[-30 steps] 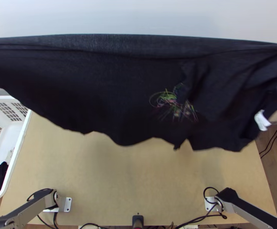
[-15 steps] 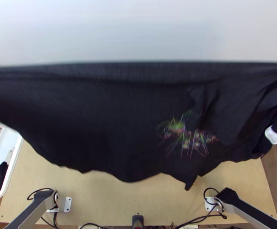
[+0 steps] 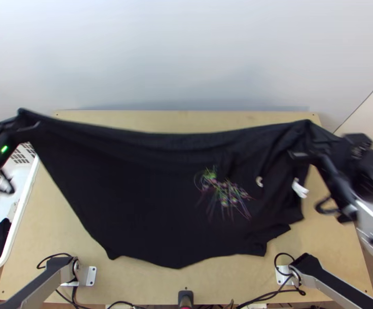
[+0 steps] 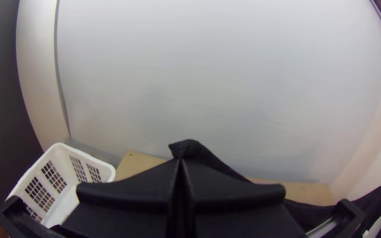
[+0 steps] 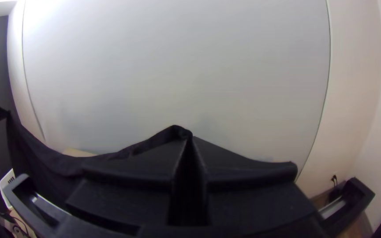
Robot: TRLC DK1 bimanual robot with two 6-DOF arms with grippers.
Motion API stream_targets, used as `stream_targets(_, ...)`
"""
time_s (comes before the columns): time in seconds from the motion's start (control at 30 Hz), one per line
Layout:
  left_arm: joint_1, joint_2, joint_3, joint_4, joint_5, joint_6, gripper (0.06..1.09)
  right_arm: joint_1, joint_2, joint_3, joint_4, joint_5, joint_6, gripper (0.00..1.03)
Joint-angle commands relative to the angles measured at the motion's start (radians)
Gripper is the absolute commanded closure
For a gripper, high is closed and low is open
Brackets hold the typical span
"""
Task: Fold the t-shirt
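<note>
The black t-shirt [image 3: 150,195] hangs stretched between both grippers over the table, its top edge sagging and its lower part toward the near edge; a colourful print and a white tag are on its right half. My left gripper [image 3: 24,126] holds its upper left corner; in the left wrist view the left gripper [image 4: 181,161] is shut with black cloth [image 4: 190,149] at its tips. At the upper right, my right gripper [image 3: 309,149] holds the other corner; in the right wrist view the right gripper [image 5: 189,137] is shut on the cloth [image 5: 173,132].
A white basket [image 3: 29,188] with a small black cloth [image 3: 0,238] inside stands at the table's left. Bare wooden table [image 3: 47,226] shows around the shirt. A pale wall [image 3: 186,51] rises behind the table's far edge.
The shirt's top edge has moved down the picture, away from the camera, and more of the far table shows. Both grippers have come into the top view, still holding the cloth.
</note>
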Motion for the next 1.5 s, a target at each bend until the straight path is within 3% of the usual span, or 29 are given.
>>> stream_targets(0.0,0.009,0.252,-0.074,0.234,0.002,-0.035,1.05,-0.18,0.173,-0.171,0.204,-0.128,0.108,1.0)
stream_targets(0.23,-0.008,0.608,0.114,0.379,-0.031,-0.061,1.05,-0.302,0.48,-0.123,0.386,-0.19,0.145,1.0)
stream_targets(0.47,-0.025,0.923,0.354,0.399,-0.047,-0.064,1.05,-0.334,0.819,0.059,0.397,-0.209,0.193,1.0)
stream_targets(0.77,-0.043,1.125,0.452,0.426,-0.052,-0.066,1.05,-0.338,1.097,0.279,0.389,-0.207,0.217,1.0)
stream_targets(0.8,-0.046,1.136,0.455,0.426,-0.052,-0.066,1.05,-0.336,1.117,0.298,0.377,-0.207,0.227,0.94)
stream_targets(0.87,-0.049,1.151,0.457,0.426,-0.052,-0.069,1.05,-0.336,1.144,0.332,0.337,-0.207,0.299,0.64)
stream_targets(0.97,-0.054,1.171,0.455,0.425,-0.052,-0.072,1.05,-0.327,1.173,0.354,0.31,-0.209,0.322,0.39)
stream_targets(1.03,-0.054,1.18,0.455,0.425,-0.052,-0.084,1.05,-0.319,1.184,0.36,0.287,-0.209,0.329,0.16)
stream_targets(1.07,-0.055,1.182,0.455,0.423,-0.052,-0.089,1.05,-0.318,1.187,0.363,0.268,-0.21,0.345,0.1)
stream_targets(1.17,-0.063,1.182,0.455,0.412,-0.052,-0.092,1.04,-0.308,1.166,0.366,0.199,-0.258,0.374,0.06)
stream_targets(1.47,-0.074,1.167,0.455,0.394,-0.052,-0.09,1.05,-0.224,1.069,0.335,-0.192,-0.562,0.403,0.06)
